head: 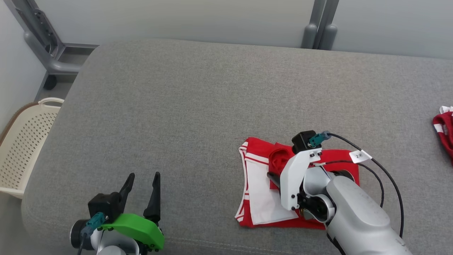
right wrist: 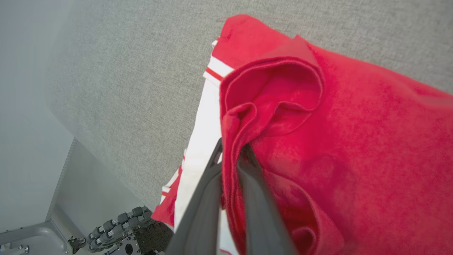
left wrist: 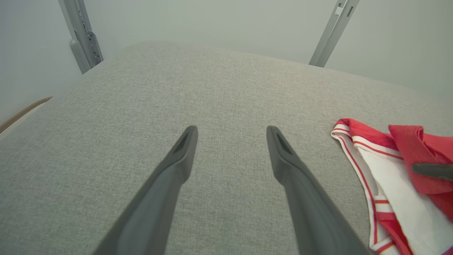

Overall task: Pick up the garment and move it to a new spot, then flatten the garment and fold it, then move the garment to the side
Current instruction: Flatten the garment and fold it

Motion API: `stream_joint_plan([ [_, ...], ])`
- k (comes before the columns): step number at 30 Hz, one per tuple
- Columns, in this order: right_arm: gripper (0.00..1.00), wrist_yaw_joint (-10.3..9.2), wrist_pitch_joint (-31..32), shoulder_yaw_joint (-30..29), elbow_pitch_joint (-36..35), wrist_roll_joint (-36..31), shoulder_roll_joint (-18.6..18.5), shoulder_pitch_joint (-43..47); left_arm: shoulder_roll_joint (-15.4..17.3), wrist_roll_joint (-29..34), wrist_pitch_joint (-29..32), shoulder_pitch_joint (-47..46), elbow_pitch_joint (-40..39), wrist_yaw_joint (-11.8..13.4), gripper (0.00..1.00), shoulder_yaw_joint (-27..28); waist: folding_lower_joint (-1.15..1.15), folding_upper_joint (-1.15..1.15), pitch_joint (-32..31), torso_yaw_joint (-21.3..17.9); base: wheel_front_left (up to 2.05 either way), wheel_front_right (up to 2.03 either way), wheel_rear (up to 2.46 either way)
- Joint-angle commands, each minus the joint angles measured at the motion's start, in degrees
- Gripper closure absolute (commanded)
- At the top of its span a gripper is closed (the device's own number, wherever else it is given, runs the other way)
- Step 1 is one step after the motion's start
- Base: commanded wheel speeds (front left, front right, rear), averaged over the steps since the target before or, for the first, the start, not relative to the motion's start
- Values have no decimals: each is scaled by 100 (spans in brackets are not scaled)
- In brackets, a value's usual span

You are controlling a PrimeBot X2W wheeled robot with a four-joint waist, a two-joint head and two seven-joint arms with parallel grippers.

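Nearest, at the left, the left claw [head: 144, 175] is hovering over bare grey cushion [head: 198, 106], its two dark fingers standing wide apart and carrying nothing. To the right, at about the same depth, the right claw [right wrist: 233, 148] is reaching leftward over the garment [head: 262, 198] and pinching a raised fold of its red cloth, the fingers nearly together with the fabric between them.

The garment is lying on the near right part of the cushion, a small red-and-white piece with striped trim, partly doubled over: white panel showing on the left, red layers bunching beneath the right arm. It is looking light, thin and limp, so it is likely to sag and drape from any single hold instead of keeping its shape, and a loose layer may be sliding off the one beneath. A pinch on one fold is probably gathering only the top layer. For moving or folding cleanly, the striped hem and the corners seem the better places to take hold, with both claws spread along one edge.

Farther off, another red-and-white cloth [head: 445, 131] is lying at the cushion's right edge, well apart, and a pale perforated basket [head: 24, 141] is sitting beyond the left side.
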Motion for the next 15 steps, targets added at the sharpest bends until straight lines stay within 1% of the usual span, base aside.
stream_joint_plan([
  [1,19,-2,-61,29,44,80,-17,-83,2,-3,-51,-56,-6,24,0,19,0,0,-6,-15,0,0,0],
  [2,8,-2,-99,63,73,113,-13,-114,8,-6,-50,-50,-12,34,0,27,0,0,-10,-25,0,0,0],
  [3,0,-2,-132,85,106,144,-15,-147,12,-12,-38,-47,-11,36,0,31,0,0,-13,-35,0,0,0],
  [7,0,-2,-341,209,186,337,-15,-288,-6,-20,-44,-82,1,33,0,9,0,0,-33,-47,0,0,0],
  [12,0,-2,-715,410,62,803,-17,-460,16,-34,-43,-59,17,19,0,-12,0,0,-77,-73,0,0,0],
  [15,0,-2,-961,427,26,934,-16,-588,42,-51,-45,-22,22,37,0,-6,0,0,-115,-98,0,0,0],
])
